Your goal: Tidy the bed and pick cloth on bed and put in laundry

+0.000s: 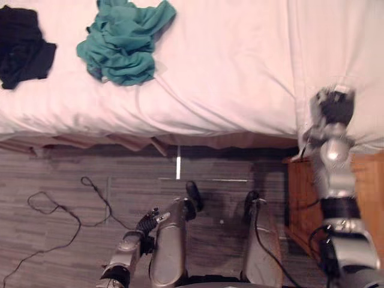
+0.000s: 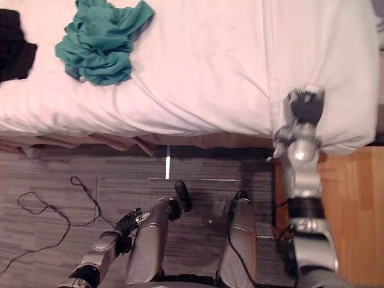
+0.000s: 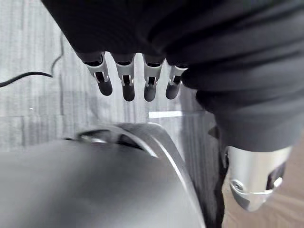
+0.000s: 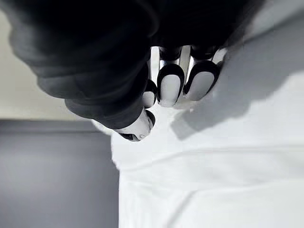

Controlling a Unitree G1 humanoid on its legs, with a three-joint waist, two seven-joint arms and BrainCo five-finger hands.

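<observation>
Teal cloth (image 1: 123, 42), crumpled in a loose heap on the white bed (image 1: 228, 72), toward its far left part. Long axis of the heap slanted, from a flap pointing to the far right down to a bunched end at the near left; near side well back from the mattress edge. Black cloth (image 1: 21, 45) farther left on the same bed, apart from the teal one, compact, cut off by the view's edge, no clear direction to read. Both cloths clear of either hand.

Right hand (image 1: 333, 107) at the near right corner of the bed, against the white sheet where it drops over the side, well apart from both cloths. From its own wrist, close against white fabric; whether closed on the sheet or merely resting on it cannot be told. Left hand (image 1: 149, 221) low above the floor (image 1: 72, 174), far from the bed, fingers (image 3: 127, 88) straight and relaxed in a row, holding nothing.

Bed surface white, softly creased, with one straight seam (image 1: 293, 60) running front to back near the right hand. Brownish base (image 1: 120, 143) under the mattress edge. Grey wood-grain floor below, with a short white strip (image 1: 178, 167) near the bed; orange-brown wooden surface (image 1: 369, 186) at the right, beside the corner.
</observation>
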